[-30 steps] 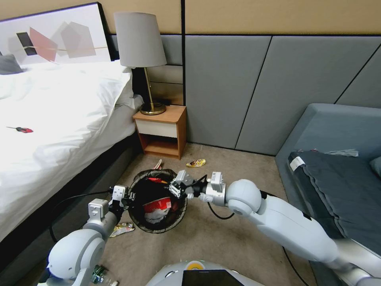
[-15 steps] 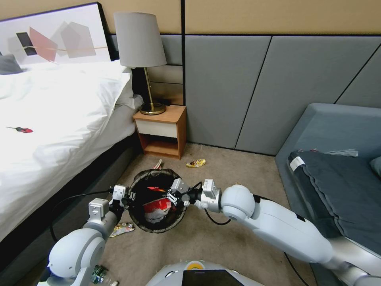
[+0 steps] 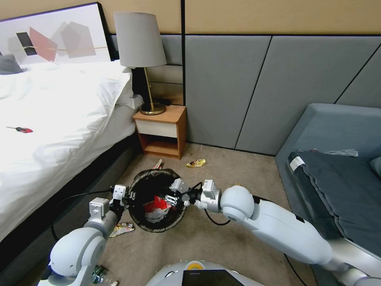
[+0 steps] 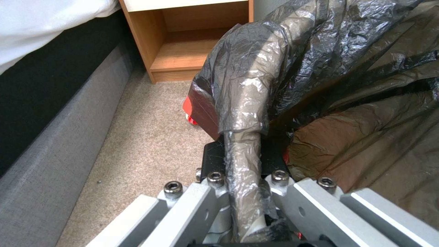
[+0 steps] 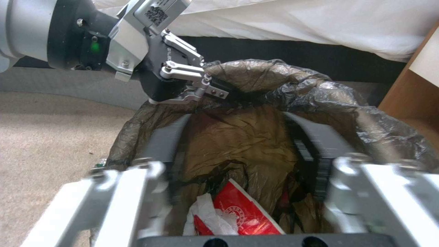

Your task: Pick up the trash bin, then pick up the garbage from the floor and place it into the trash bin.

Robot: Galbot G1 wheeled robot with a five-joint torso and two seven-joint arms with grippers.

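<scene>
Gripping the bag-covered rim of the trash bin (image 3: pixel 158 200), the left gripper (image 3: pixel 127 196) is clenching it beside the bed (image 3: pixel 59 119). The right gripper (image 3: pixel 171 197) is hanging over the bin's mouth, fingers (image 5: pixel 315 151) spread and empty, above a red-and-white paper cup (image 5: pixel 240 214) and crumpled tissue (image 5: pixel 205 216) lying inside. A yellow wrapper (image 3: pixel 196 162) is lying on the carpet (image 3: pixel 222 246) near the nightstand (image 3: pixel 160 131)

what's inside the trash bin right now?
Inside the trash bin: a red-and-white paper cup and crumpled white tissue lying on the black bag. The open right gripper hangs over the opening; the left gripper clamps the rim. Anything beneath the cup is hidden.
</scene>
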